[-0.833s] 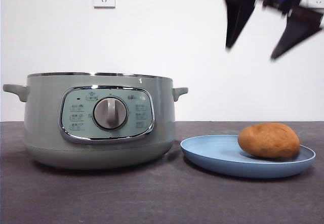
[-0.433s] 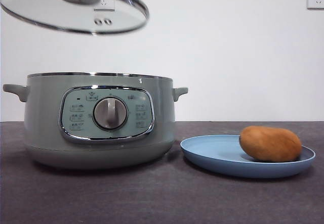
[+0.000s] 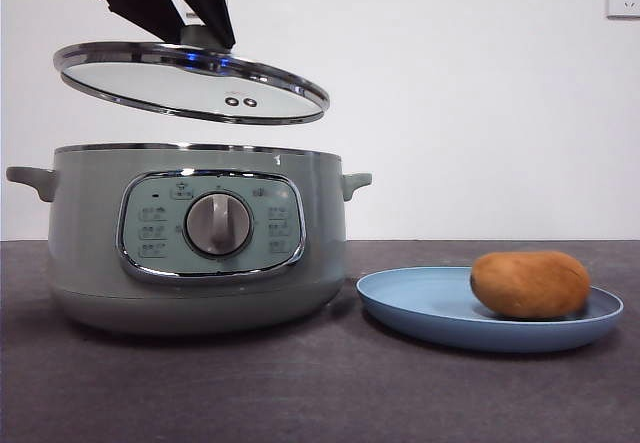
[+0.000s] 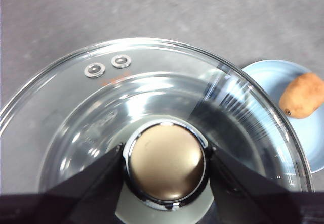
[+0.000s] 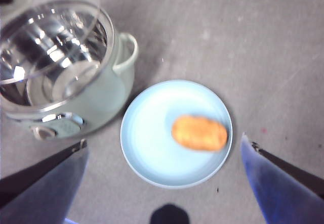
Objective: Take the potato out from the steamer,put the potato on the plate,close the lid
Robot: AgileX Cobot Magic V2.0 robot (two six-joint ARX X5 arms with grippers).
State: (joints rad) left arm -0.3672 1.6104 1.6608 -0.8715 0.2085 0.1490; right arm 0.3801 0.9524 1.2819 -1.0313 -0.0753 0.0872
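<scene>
Above the steamer [image 3: 195, 238] my left gripper [image 4: 164, 162] pinches the lid [image 3: 190, 83] by its knob — tilted, almost centred; right gripper [image 5: 164, 176] spread, potato [image 5: 199, 132] plated.

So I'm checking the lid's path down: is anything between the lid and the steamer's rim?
Nothing; in the front view only open air separates the lid, held by the left gripper, from the steamer.
</scene>
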